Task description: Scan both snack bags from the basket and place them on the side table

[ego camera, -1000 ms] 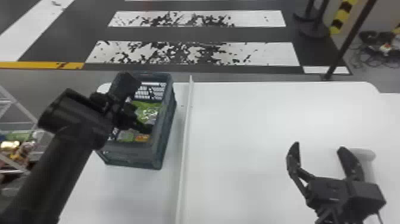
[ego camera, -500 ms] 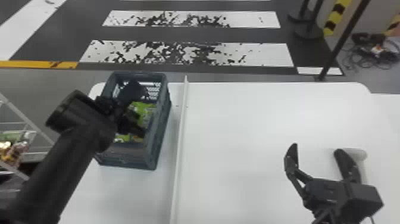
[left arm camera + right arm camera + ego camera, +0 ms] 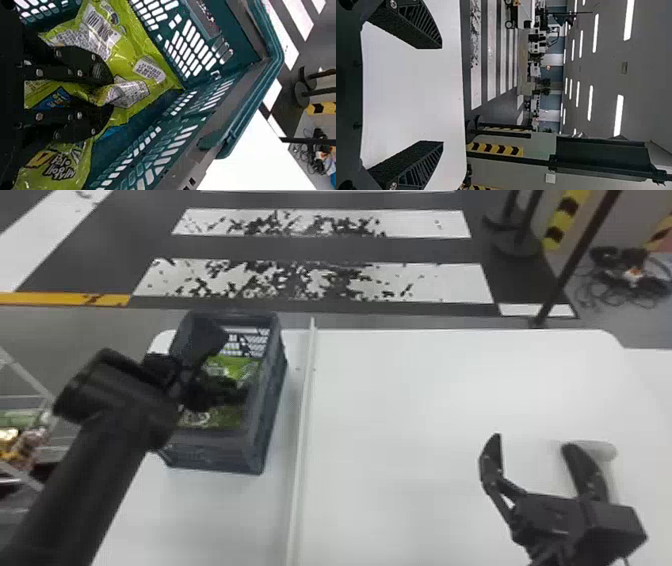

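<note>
Left wrist view: barcoded bag

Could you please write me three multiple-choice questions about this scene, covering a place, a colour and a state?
1. Where is the left gripper?
A. Over the striped floor
B. Inside the basket
C. Among the cables

2. What is the main colour of the snack bags?
A. Green
B. Red
C. White

3. How is the right gripper?
A. Shut
B. Holding a bag
C. Open and bare

1: B, the basket's slotted walls surround it.
2: A, their wrappers are mostly bright yellowish green.
3: C, its fingers stand wide apart with nothing between them.
</note>
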